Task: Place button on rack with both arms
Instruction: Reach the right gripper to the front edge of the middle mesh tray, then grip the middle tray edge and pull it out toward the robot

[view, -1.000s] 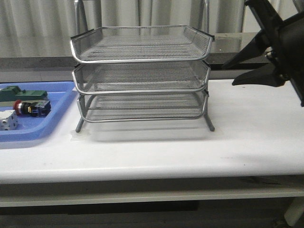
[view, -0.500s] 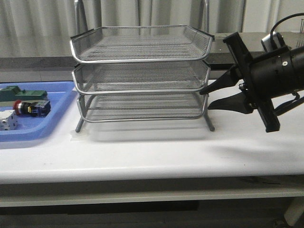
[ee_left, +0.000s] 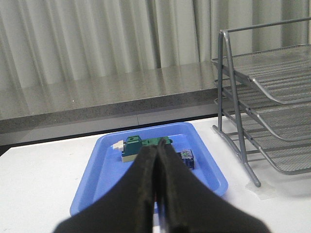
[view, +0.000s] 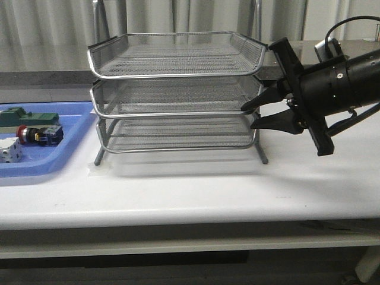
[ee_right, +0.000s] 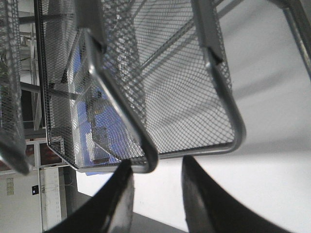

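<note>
The right gripper [view: 254, 116] lies on its side at three o'clock from the rack [view: 176, 95], its jaws parted and empty. One fingertip sits just at the rim of the middle shelf and the other just below it, and the right wrist view shows that rim's corner lying in the gap between the two fingers [ee_right: 121, 204]. That pose reads as a move to grip or steady the rack while the other arm does the carrying. The button [view: 37, 134] lies on its side in the blue tray [view: 71, 151] at nine o'clock from the rack, untouched, with a green block [view: 27, 117] behind it and a white block [view: 9, 152] in front. The left gripper [ee_left: 156, 194] is pointed at the tray with its jaws pressed together and holding nothing, and it is still, well back from the parts.
</note>
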Robot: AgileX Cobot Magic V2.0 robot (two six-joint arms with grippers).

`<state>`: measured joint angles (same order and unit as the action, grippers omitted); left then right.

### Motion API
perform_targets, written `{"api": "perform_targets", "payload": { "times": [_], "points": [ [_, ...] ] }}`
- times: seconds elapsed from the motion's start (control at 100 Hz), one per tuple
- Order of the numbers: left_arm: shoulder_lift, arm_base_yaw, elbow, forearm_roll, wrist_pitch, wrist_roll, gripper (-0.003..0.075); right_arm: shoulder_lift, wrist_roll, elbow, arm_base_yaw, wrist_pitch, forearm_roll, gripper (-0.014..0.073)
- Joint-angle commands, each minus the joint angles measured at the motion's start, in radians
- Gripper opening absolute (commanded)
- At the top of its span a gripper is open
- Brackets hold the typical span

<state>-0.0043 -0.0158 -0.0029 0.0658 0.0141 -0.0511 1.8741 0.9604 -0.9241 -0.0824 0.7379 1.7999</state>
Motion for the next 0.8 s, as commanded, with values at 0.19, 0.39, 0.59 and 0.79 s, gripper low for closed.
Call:
{"api": "perform_targets", "payload": {
  "times": [0.19, 0.39, 0.59, 0.79],
  "points": [
    [-0.032, 0.001, 0.055, -0.007, -0.082, 0.011, -0.0021, -0.024, 0.014, -0.078, 0.000, 0.075, 0.137, 0.0271],
    [-0.032, 0.001, 0.055, -0.007, -0.082, 0.011, -0.0021, 0.021, 0.008, -0.097, 0.000, 0.121, 0.137, 0.0271],
    [-0.032, 0.001, 0.055, -0.007, -0.082, 0.011, -0.0021, 0.037, 0.008, -0.099, 0.000, 0.145, 0.137, 0.0263],
    [-0.032, 0.001, 0.055, -0.007, -0.082, 0.011, -0.0021, 0.037, 0.008, -0.099, 0.000, 0.138, 0.137, 0.0248]
  ]
}}
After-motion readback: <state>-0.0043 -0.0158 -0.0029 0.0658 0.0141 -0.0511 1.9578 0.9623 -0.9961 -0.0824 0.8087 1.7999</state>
